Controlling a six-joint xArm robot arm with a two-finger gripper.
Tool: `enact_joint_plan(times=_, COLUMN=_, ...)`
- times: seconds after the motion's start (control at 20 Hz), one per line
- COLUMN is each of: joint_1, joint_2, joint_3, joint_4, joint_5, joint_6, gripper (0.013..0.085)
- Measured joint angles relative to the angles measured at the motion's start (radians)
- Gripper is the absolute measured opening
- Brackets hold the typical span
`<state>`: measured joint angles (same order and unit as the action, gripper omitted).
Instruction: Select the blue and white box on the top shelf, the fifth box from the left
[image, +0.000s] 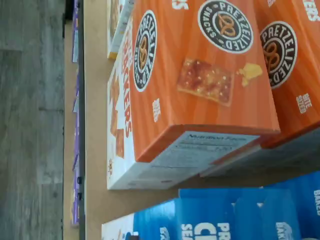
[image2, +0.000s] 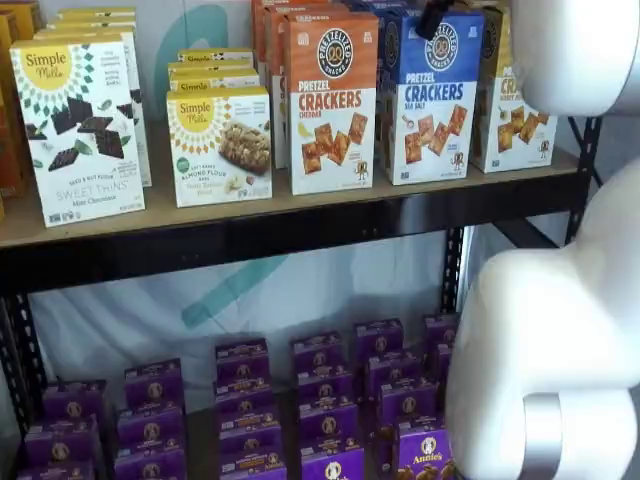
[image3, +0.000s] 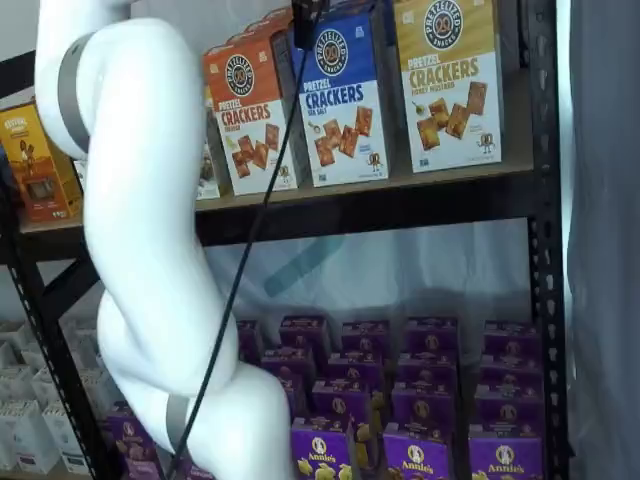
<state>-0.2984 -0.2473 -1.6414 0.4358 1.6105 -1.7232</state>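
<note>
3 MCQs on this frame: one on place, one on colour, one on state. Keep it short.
1. What stands directly beside the blue-and-white pretzel cracker carton, on the side toward the Simple Mills boxes?
A. a purple box
B. the orange-topped cheddar cracker carton
C. nothing

2. What colour are the small boxes on the lower shelf?
A. purple
B. green
C. red

3. Where is the blue-and-white carton now?
A. lifted clear of the shelf
B. lying flat
C. standing upright on the tan wooden top shelf

Key: 1 B, the two cartons stand side by side in both shelf views. 2 A, they are all purple. 3 C, its base sits on the board, front facing out.
</note>
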Motion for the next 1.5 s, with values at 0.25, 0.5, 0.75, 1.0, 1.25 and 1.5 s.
enact_joint_plan(times=0.25, joint_1=0.01, joint_2=0.007, joint_3=0.004, joint_4=-0.022, joint_5=-0.019, joint_6=-0.003, gripper=0.085)
enact_joint_plan(times=0.5, joint_1=0.018, joint_2=0.033, joint_3=-0.024, joint_4=-0.054, joint_5=0.0, joint_6=-0.007, gripper=0.085)
enact_joint_plan(times=0.75, joint_1=0.031, joint_2=0.065, joint_3=-0.068, joint_4=-0.099, joint_5=0.052, joint_6=-0.004, gripper=0.085)
enact_joint_plan(times=1.0, joint_1=0.06, joint_2=0.095, joint_3=-0.108, joint_4=-0.163, joint_5=0.098, joint_6=0.004, gripper=0.085)
enact_joint_plan(times=1.25, joint_1=0.094, joint_2=0.111, joint_3=-0.12, joint_4=-0.216, joint_5=0.111, joint_6=0.019, gripper=0.085)
enact_joint_plan(times=1.5, joint_1=0.126, joint_2=0.119, joint_3=-0.121, joint_4=-0.258, joint_5=0.106, joint_6=0.036, gripper=0.085)
